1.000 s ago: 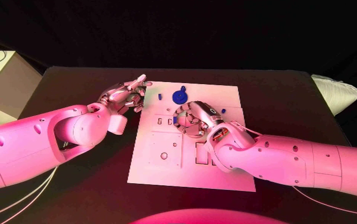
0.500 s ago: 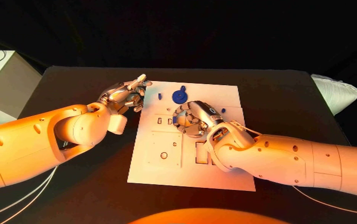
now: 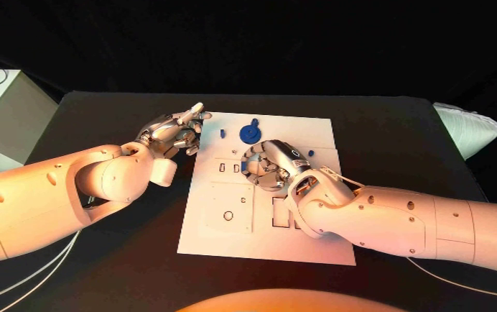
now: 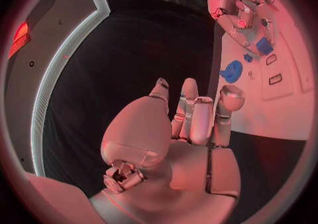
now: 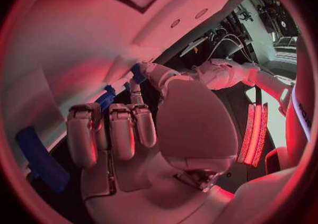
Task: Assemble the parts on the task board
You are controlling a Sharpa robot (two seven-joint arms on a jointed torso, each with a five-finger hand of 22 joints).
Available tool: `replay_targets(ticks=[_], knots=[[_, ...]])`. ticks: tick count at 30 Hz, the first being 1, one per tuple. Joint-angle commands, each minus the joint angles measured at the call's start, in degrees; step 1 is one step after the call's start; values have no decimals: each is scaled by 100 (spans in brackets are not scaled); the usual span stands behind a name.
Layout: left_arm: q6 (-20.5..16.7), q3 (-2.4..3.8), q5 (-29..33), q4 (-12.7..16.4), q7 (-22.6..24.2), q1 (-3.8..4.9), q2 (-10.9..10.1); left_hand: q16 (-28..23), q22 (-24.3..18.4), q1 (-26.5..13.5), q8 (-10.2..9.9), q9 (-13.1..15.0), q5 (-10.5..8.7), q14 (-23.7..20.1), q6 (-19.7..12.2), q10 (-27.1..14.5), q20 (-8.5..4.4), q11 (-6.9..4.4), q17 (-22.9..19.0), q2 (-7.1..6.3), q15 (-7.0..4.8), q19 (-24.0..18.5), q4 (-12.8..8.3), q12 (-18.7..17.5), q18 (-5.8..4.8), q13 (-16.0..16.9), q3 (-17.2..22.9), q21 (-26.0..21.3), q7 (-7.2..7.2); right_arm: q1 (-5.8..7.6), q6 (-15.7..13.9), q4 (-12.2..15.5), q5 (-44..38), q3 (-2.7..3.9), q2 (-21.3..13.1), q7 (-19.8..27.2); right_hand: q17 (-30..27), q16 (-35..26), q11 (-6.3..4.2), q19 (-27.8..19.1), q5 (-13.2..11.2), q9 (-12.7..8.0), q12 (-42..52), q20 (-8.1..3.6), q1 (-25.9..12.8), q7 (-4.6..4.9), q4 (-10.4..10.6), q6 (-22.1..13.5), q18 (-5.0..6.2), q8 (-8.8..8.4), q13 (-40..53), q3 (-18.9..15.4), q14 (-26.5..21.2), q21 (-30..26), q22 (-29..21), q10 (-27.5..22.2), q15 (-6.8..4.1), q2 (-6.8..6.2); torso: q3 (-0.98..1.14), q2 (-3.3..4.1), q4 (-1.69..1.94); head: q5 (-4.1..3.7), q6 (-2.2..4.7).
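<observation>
On the black table (image 3: 124, 254) I see the white task board (image 3: 311, 240) lying flat in the middle, its long side running away from me. My right arm (image 3: 414, 222) reaches across the board's near half, and my right hand (image 3: 271, 166) sits over the board's centre, fingers curled down toward the slots; I cannot tell whether it holds a part. My left hand (image 3: 174, 134) hovers just off the board's left far corner, fingers partly open and angled down toward the board, nothing visible in them. Beside the right hand, toward the far edge, a round blue part (image 3: 250, 134) rests on the board, with a small blue peg (image 3: 222, 133) just left of it.
</observation>
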Motion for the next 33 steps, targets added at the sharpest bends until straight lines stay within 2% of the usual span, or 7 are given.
replay_targets(ticks=[1,12,33], knots=[[56,5,10,13,21,7,11,3,4,62,1,-5,11,39,29,16,-3,-24,5,-15,-10,51,-17,-30,81,-5,1,5,9,-8,143,-10,-85,-5,8,-40,1426,-5,36,486,-25,-7,-13,23,-17,1,-16,-27,-14,-13,1189,-7,578,-16,1316,303,44,-51,1,1,2,3,-6],[58,5,8,5,15,7,9,8,18,63,-2,-9,11,46,27,19,-3,-24,15,-15,-10,62,-17,-32,79,-9,0,11,9,-8,86,16,-69,-5,8,-12,1413,-10,48,478,-30,-18,-26,32,-42,15,-11,-50,-9,-28,1180,-20,575,-34,1305,292,54,-68,3,5,0,-1,-20],[85,5,8,-8,-17,7,7,14,37,62,-13,-19,10,56,15,23,-4,-21,28,-15,-9,80,-11,-34,75,-16,-3,21,13,-8,127,16,-62,-5,3,-35,1391,-18,130,438,-59,-117,-324,92,-112,107,-6,-300,12,-191,941,-108,569,-123,1248,50,123,-173,0,-1,-1,-2,-45]])
